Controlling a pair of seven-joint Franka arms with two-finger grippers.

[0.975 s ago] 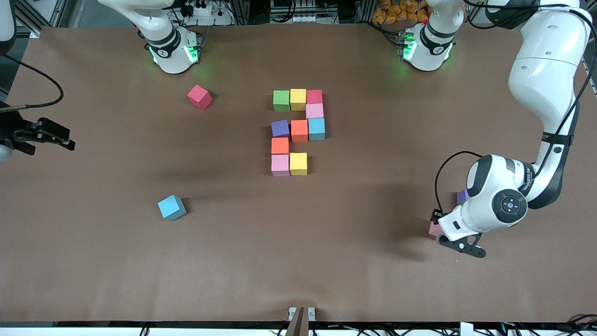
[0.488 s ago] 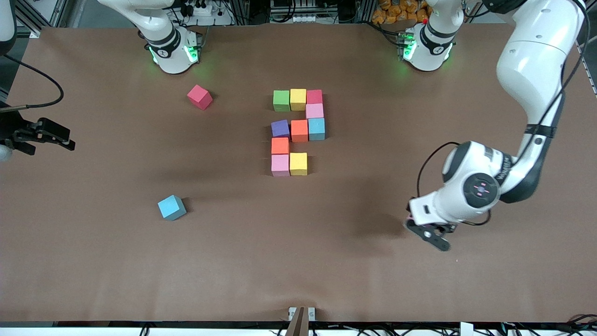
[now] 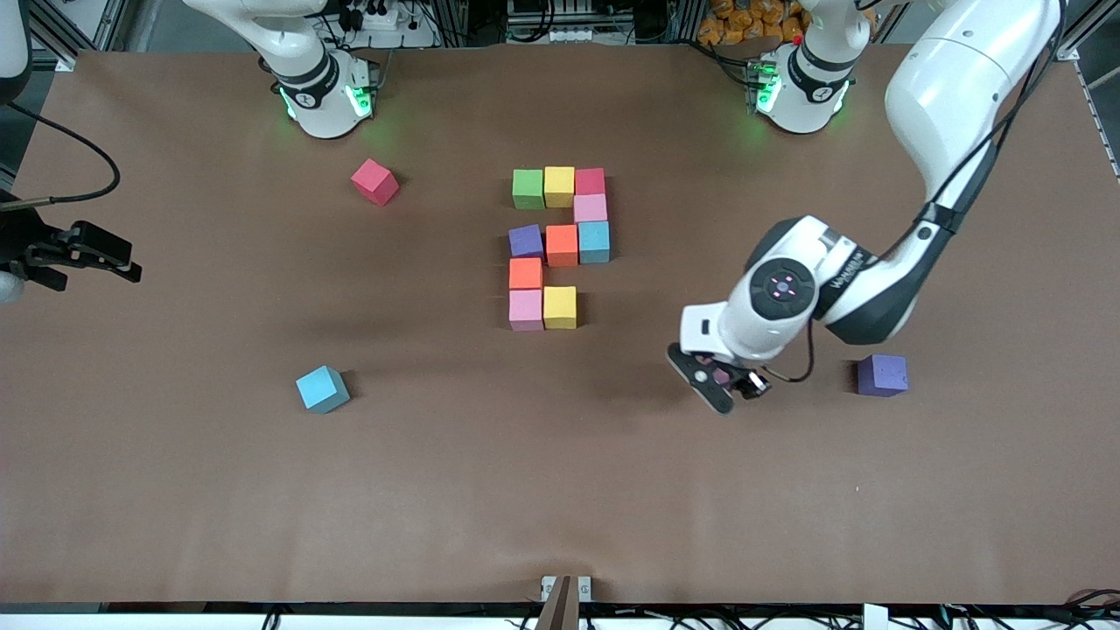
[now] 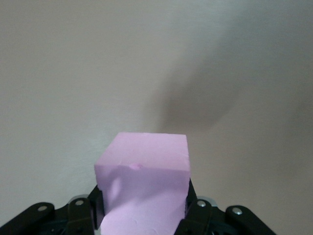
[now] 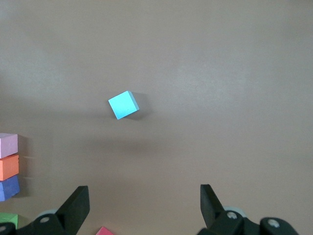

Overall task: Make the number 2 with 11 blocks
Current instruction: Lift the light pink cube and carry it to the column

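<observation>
The number 2 (image 3: 560,245) is partly laid out mid-table from several blocks, with a pink (image 3: 526,309) and a yellow block (image 3: 560,307) nearest the front camera. My left gripper (image 3: 719,382) hangs over bare table between the digit and a loose purple block (image 3: 881,374), shut on a pink block (image 4: 144,166). The fingers (image 4: 194,208) press its two sides. My right gripper (image 3: 131,262) waits open and empty at the right arm's end of the table, its fingers (image 5: 76,205) wide apart.
A loose blue block (image 3: 322,389) (image 5: 123,105) lies nearer the front camera than the digit, toward the right arm's end. A loose red block (image 3: 374,181) sits near the right arm's base. A metal bracket (image 3: 564,588) stands at the table's front edge.
The left arm has swung from beside the purple block toward the digit, carrying the pink block and uncovering the purple one. The right arm has not moved.
</observation>
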